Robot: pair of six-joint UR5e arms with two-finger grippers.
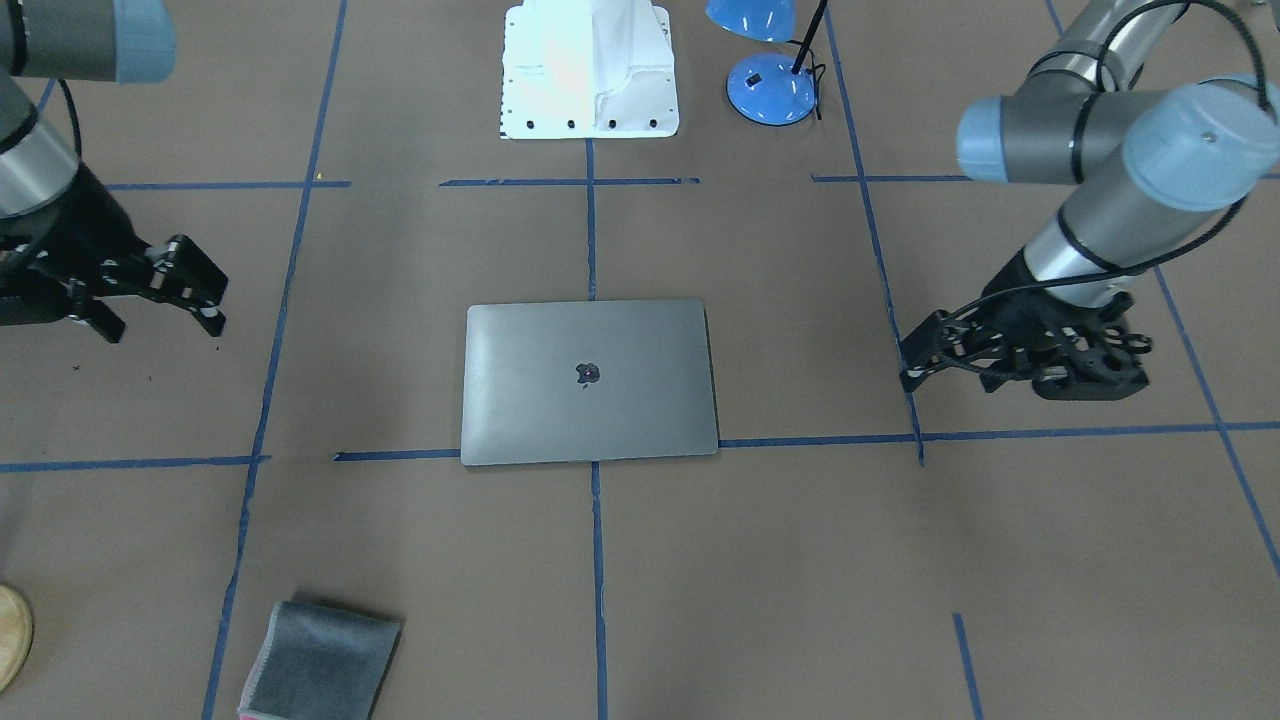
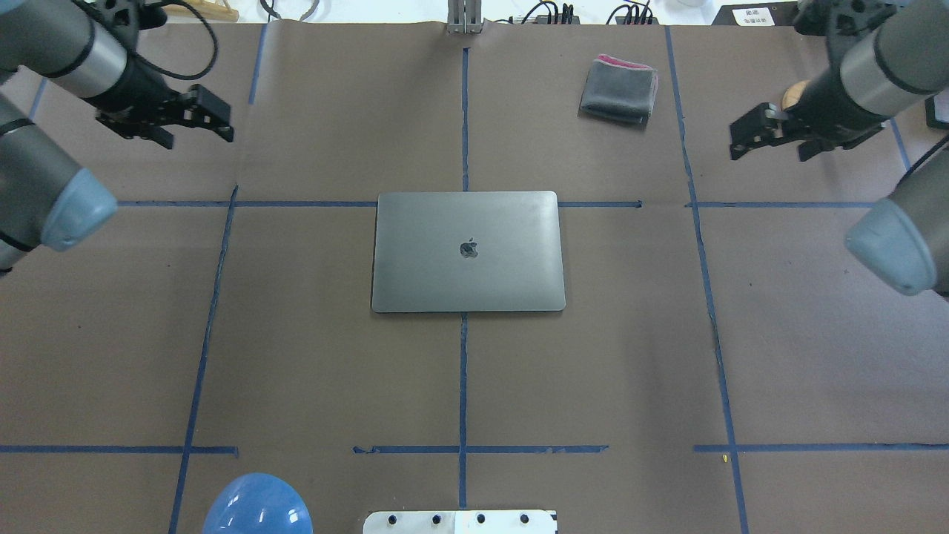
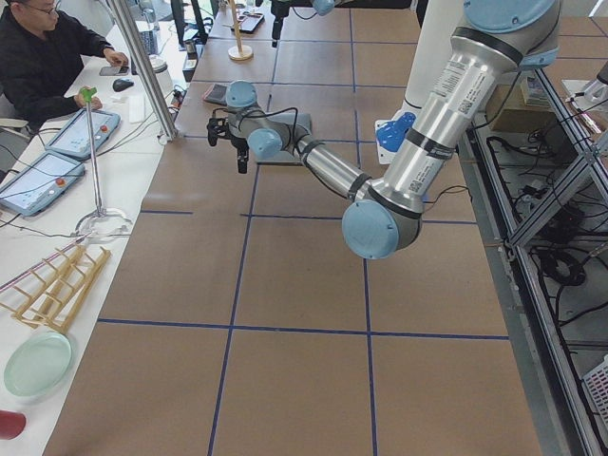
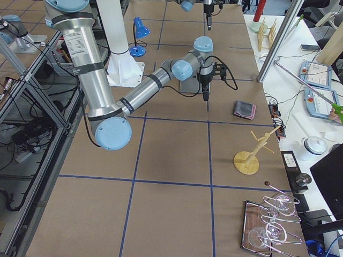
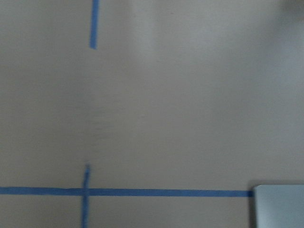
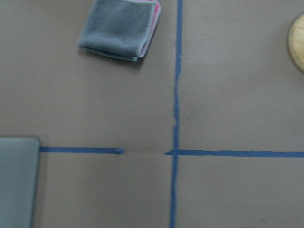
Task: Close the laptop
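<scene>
The laptop (image 1: 588,400) lies flat at the middle of the table with its lid down and the dark apple logo up; it also shows in the overhead view (image 2: 467,274). Its corner shows in the left wrist view (image 5: 280,206) and its edge in the right wrist view (image 6: 16,183). My left gripper (image 2: 216,117) hangs above the table well off to the laptop's left and far side, open and empty; it also shows in the front view (image 1: 918,352). My right gripper (image 2: 744,135) hangs off to the laptop's right, open and empty; it also shows in the front view (image 1: 205,292).
A small folded grey cloth (image 2: 619,89) lies at the far right of the laptop, also in the right wrist view (image 6: 121,28). A blue lamp (image 1: 770,85) and the white robot base (image 1: 590,70) stand on the robot's side. A wooden stand base (image 6: 297,42) is near the right gripper.
</scene>
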